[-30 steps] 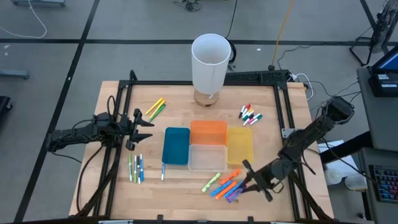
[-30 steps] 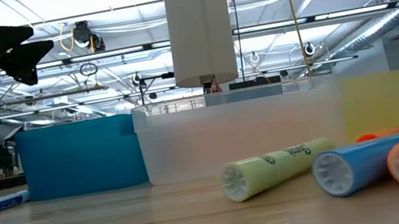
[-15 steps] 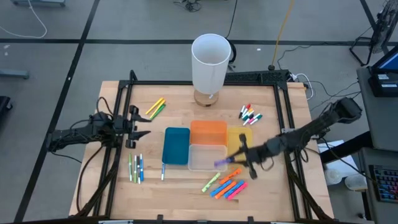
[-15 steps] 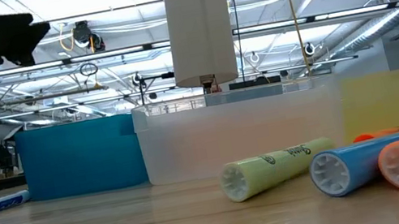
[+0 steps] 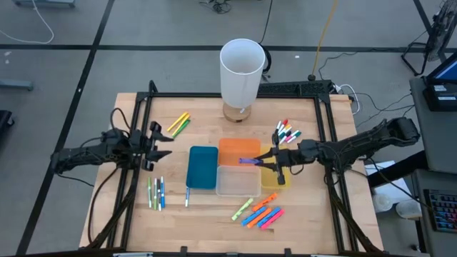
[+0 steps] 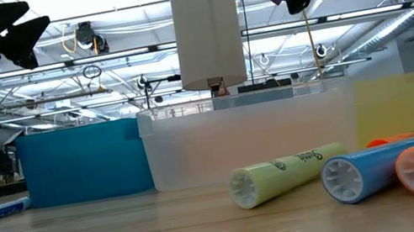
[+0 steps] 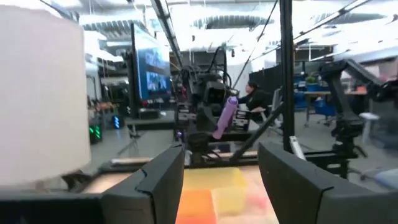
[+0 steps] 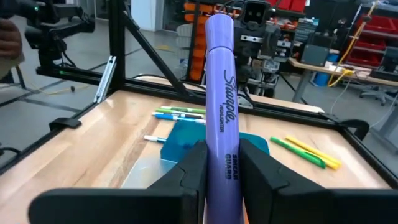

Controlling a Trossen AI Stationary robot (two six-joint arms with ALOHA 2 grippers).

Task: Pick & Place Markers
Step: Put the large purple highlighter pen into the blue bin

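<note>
My right gripper (image 5: 268, 161) is shut on a purple highlighter (image 5: 250, 161), held in the air over the orange bin (image 5: 239, 150) and the clear bin (image 5: 238, 180); the highlighter also shows in the right wrist view (image 8: 221, 93) and the left wrist view (image 7: 225, 116). My left gripper (image 5: 166, 145) is open and empty, above the table's left side, left of the blue bin (image 5: 202, 167). Loose markers lie flat on the table: several at the near right (image 5: 258, 213), several at the near left (image 5: 156, 193), two or three yellow-green ones at the far left (image 5: 178, 124), several white ones at the far right (image 5: 287, 132). My right gripper pinches the purple highlighter's rear part (image 8: 224, 163) between its two fingers (image 8: 192, 163). The fingers come level from the table's right side and lie along the highlighter. The highlighter sticks out past the fingertips toward the table's left, lifted clear above the bins.
A yellow bin (image 5: 275, 166) stands right of the orange and clear bins. A tall white cylinder (image 5: 241, 72) stands at the far middle. Black frame rails (image 5: 328, 128) run along the table's left, right and far sides. Bare wood lies along the near edge.
My right gripper has lifted the purple highlighter out of the near-right pile and carried it up, toward the table's far edge and leftward, to above the bins. The highlighter has turned to point toward the table's left. The pile's other markers have shifted slightly.
</note>
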